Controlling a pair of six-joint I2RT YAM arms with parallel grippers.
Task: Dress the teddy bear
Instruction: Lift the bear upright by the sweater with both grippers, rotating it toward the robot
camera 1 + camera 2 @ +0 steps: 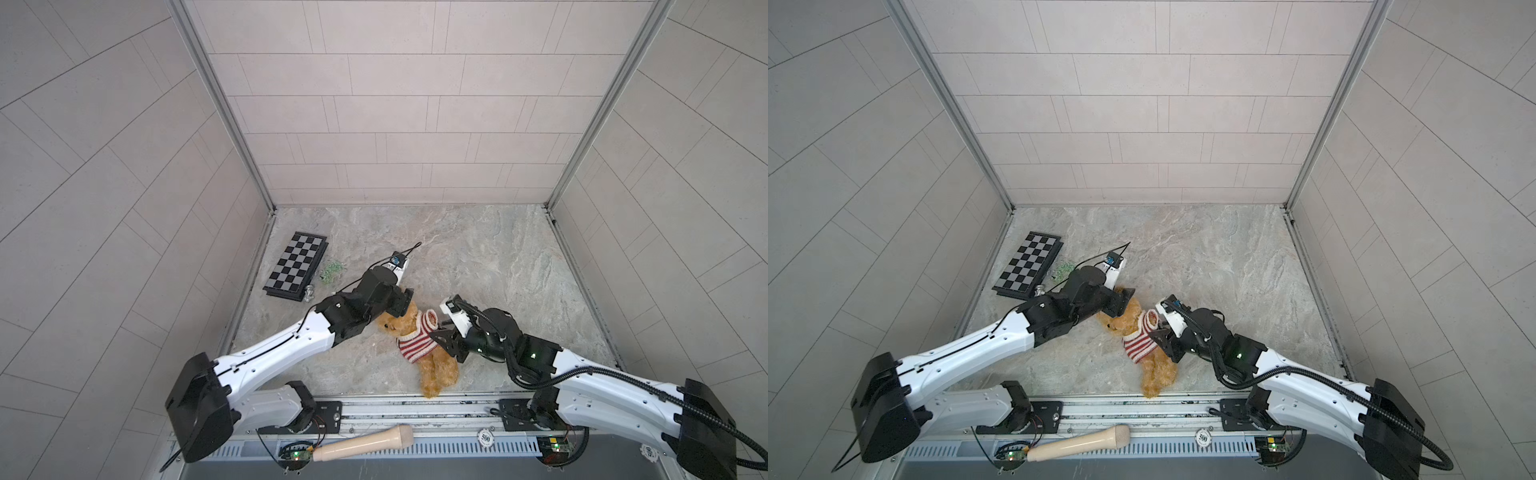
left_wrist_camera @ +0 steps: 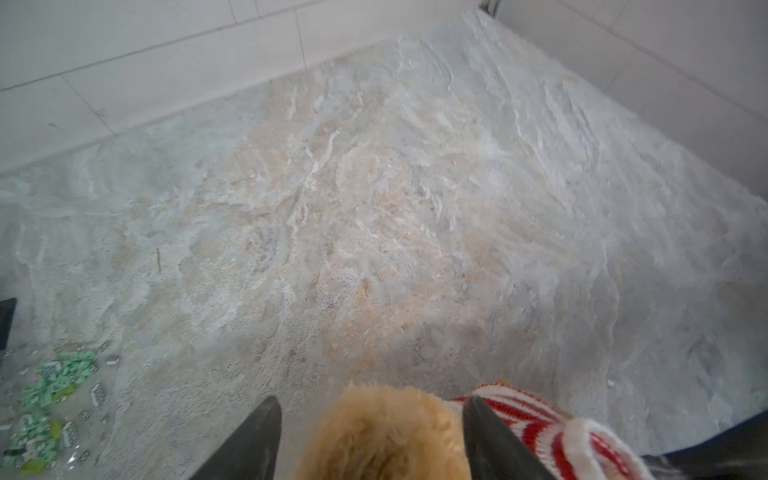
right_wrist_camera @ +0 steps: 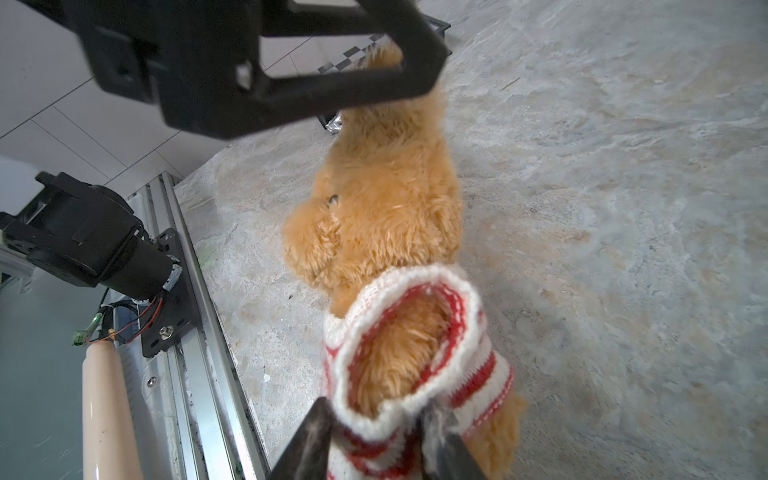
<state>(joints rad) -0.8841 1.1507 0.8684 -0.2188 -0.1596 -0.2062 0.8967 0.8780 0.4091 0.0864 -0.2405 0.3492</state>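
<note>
teddy bear (image 1: 435, 368): lying near worktop (image 1: 478, 257) front edge
left gripper (image 2: 370, 402): jaws standing apart around its head
right gripper (image 3: 376, 411): jaws clamping sweater (image 3: 478, 374) rim

Soft plush and coarse knit on a worktop (image 1: 478, 257) that looks like stone

The teddy bear (image 3: 386, 199), with its head between the tips of the left end effector (image 2: 372, 399), is of long, fluffy golden-brown plush, fully matt. The sweater (image 1: 413, 338) at the right end effector (image 3: 376, 405) is a thick red-and-white knit with a rolled white rim. The fingers (image 3: 307, 440) are black matt plastic, scuffed to grey. Under both end effectors the worktop looks rough and matt. Well apart from the left end effector, the chessboard (image 1: 297, 266) looks smooth, with a slight gloss.
</note>
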